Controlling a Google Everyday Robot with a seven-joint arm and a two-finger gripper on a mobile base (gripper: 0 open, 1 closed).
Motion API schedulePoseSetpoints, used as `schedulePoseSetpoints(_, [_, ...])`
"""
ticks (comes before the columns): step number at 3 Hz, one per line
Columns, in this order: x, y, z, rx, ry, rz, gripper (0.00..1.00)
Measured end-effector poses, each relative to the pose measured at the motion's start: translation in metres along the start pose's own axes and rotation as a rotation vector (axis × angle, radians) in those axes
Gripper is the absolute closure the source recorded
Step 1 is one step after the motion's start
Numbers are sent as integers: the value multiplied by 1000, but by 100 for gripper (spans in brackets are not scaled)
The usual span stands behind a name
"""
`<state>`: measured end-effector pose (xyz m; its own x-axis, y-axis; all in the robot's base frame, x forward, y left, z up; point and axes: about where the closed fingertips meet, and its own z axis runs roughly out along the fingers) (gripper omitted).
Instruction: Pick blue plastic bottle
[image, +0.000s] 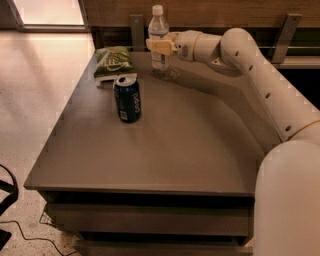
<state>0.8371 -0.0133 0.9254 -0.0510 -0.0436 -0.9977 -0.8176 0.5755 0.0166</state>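
- the white arm (260, 70) stretches from the near right corner to the far edge of the table (200, 150), wrist level.
- the gripper (159, 46) sits at mid-height of the blue plastic bottle (158, 27), which is upright at the far edge; whether it has hold of it cannot be told.

You had the pale yellow pincer (160, 46) at the middle of the blue plastic bottle (158, 30), which was clear with a white cap and a pale label. Your can (128, 100) was dark blue with white lettering. The bag (114, 61) was green with yellowish print, the surface (190, 135) dull grey-brown, and the arm (260, 70) cream-white.
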Motion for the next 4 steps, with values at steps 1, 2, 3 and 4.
schedulePoseSetpoints(1, [-21,1,-23,40,-8,-31,100])
schedulePoseSetpoints(2, [-38,3,-37,63,-13,-57,100])
schedulePoseSetpoints(3, [-57,6,-43,70,-9,-89,100])
schedulePoseSetpoints(4, [-75,7,-46,66,-23,-116,100])
